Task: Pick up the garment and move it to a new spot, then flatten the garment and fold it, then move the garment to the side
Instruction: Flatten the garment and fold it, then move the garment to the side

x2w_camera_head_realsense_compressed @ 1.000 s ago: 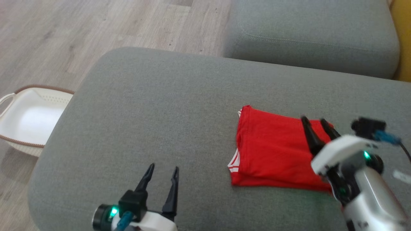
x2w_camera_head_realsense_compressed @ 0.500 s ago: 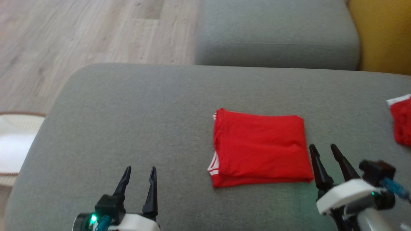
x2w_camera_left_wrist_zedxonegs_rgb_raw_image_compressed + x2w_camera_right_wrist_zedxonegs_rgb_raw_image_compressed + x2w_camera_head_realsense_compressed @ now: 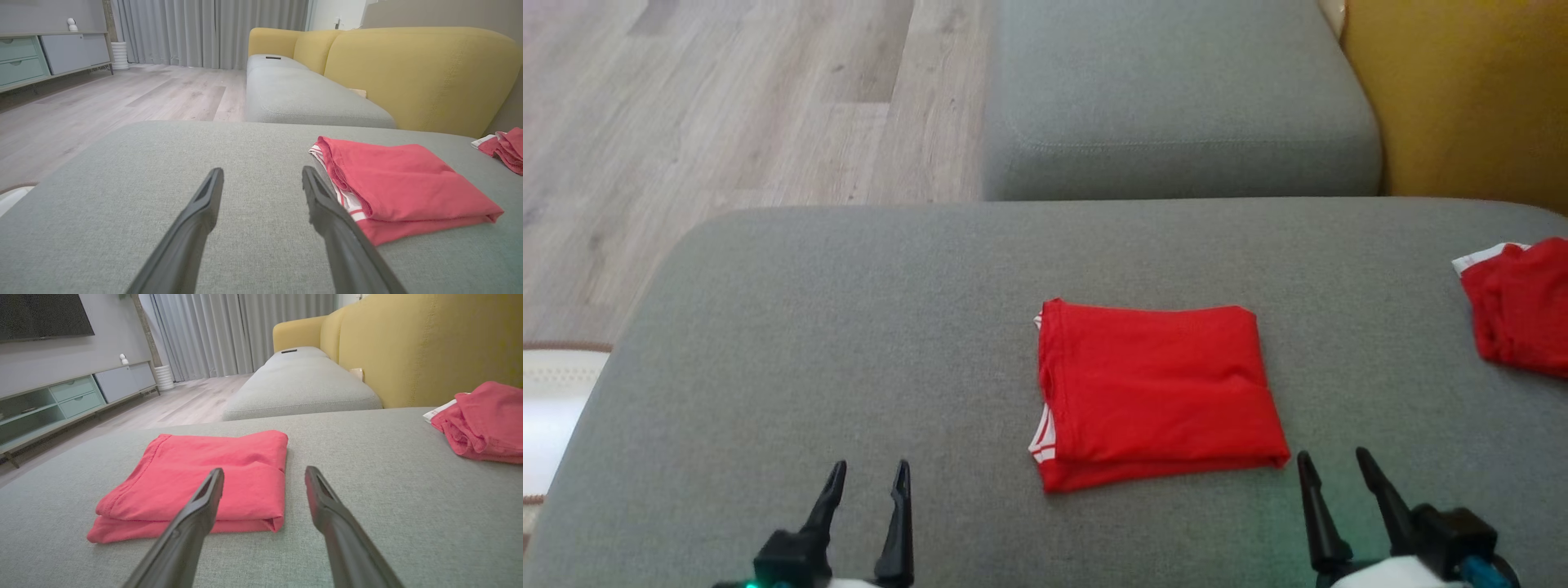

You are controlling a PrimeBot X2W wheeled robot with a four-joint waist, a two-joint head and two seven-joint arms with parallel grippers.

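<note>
Head view: on a big grey cushion (image 3: 849,327) the folded red garment (image 3: 1156,392) is laid flat near the middle. The left end effector (image 3: 871,465) and right end effector (image 3: 1331,453) are held low at the near edge, pointed forward, fingers spread apart, nothing gripped.

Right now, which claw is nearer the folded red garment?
Right. The right claw is just off the garment's near right corner; the left claw is farther off to its left.
</note>
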